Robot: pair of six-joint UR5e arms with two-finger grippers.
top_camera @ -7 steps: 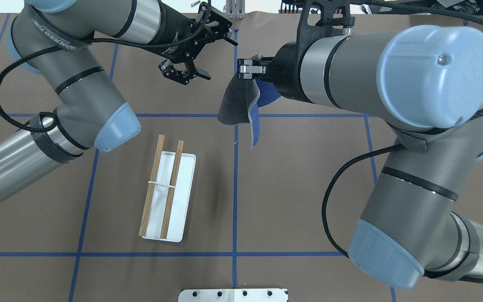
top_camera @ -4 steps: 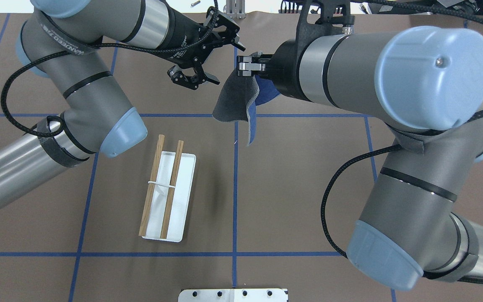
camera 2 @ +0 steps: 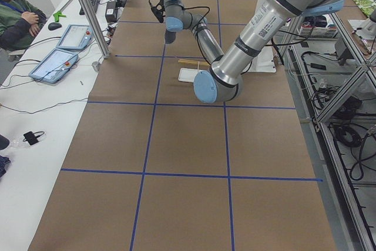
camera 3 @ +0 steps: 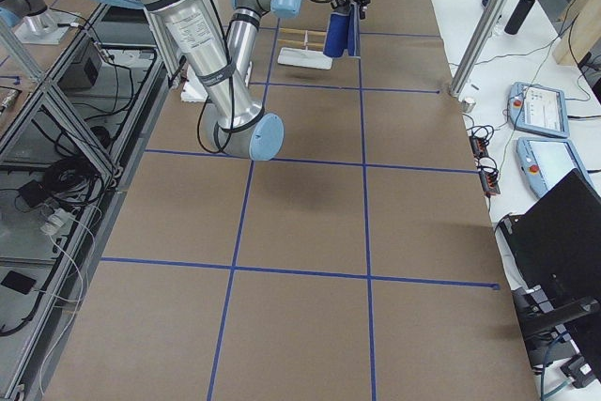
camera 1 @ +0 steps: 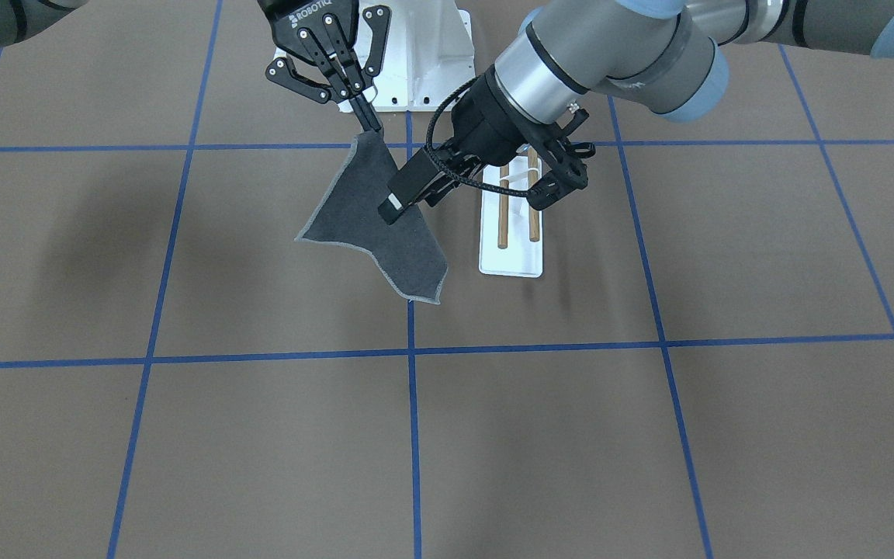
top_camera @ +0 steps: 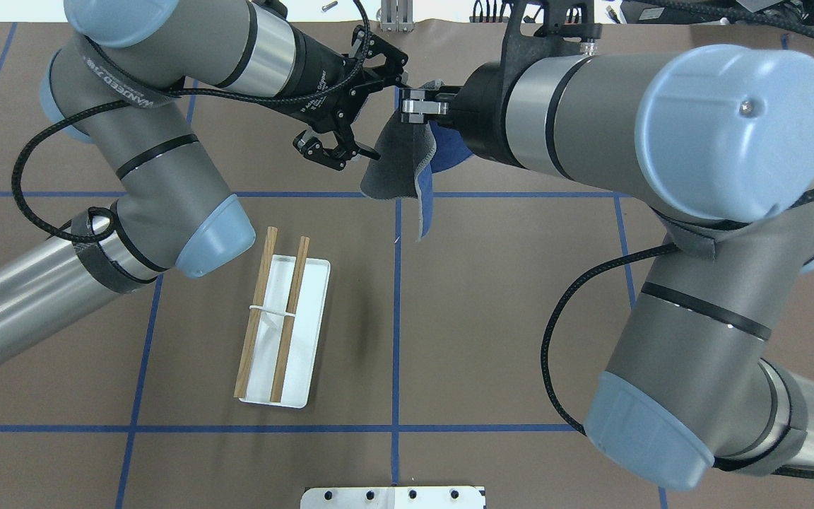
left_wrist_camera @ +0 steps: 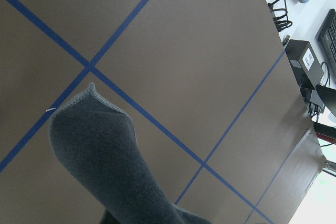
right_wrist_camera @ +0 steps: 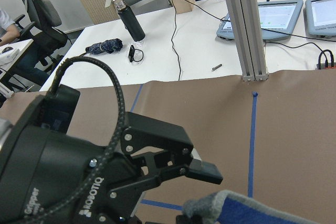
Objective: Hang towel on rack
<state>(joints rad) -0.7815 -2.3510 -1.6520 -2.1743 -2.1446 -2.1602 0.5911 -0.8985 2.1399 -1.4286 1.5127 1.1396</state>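
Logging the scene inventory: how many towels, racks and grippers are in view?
towel: 1
rack: 1
grippers: 2 (left gripper, right gripper)
Total: 4

Dark grey towel (left_wrist_camera: 105, 156) filling the lower left, running up from the bottom edge to a rounded corner with pale stitched edging, brown table (left_wrist_camera: 210, 51) behind it, blue tape lines (left_wrist_camera: 131, 18) crossing just above that corner, cables (left_wrist_camera: 278, 3) and a labelled black box (left_wrist_camera: 302, 59) at upper right
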